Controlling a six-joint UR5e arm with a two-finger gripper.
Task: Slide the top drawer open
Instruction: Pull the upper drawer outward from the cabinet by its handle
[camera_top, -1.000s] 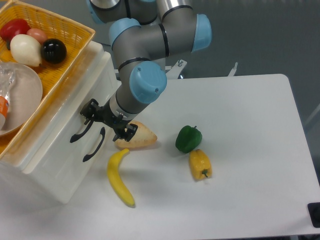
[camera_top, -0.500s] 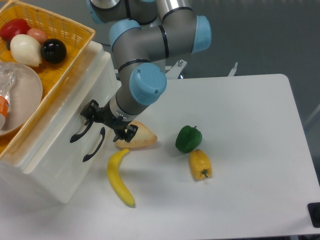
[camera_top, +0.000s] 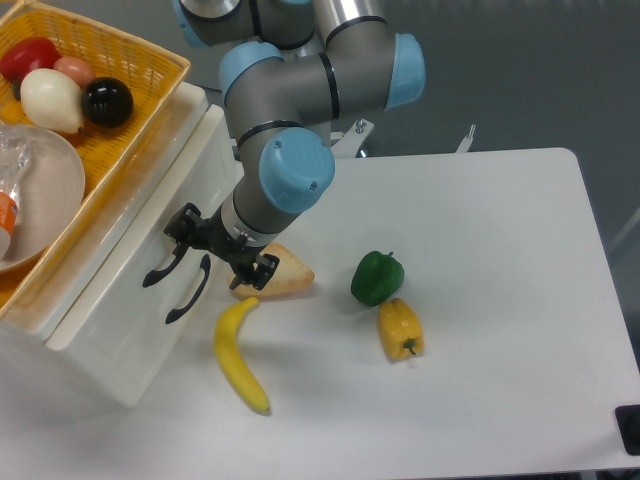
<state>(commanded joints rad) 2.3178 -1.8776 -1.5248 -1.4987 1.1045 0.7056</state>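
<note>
The white cabinet stands at the left of the table. Its top drawer carries a curved black handle, with the lower drawer's matching handle just beneath it. My gripper hangs right at the drawer front with its fingers spread wide. The left fingertip sits against the upper end of the top handle. The right fingertip hovers over a beige wedge-shaped item. The top drawer's front stands slightly out from the cabinet.
A yellow basket with toy fruit and a white bowl rests on the cabinet. On the table lie a banana, the beige wedge, a green pepper and a yellow pepper.
The gripper has shifted slightly right and down. The top handle and drawer front have come a little way out with it.
</note>
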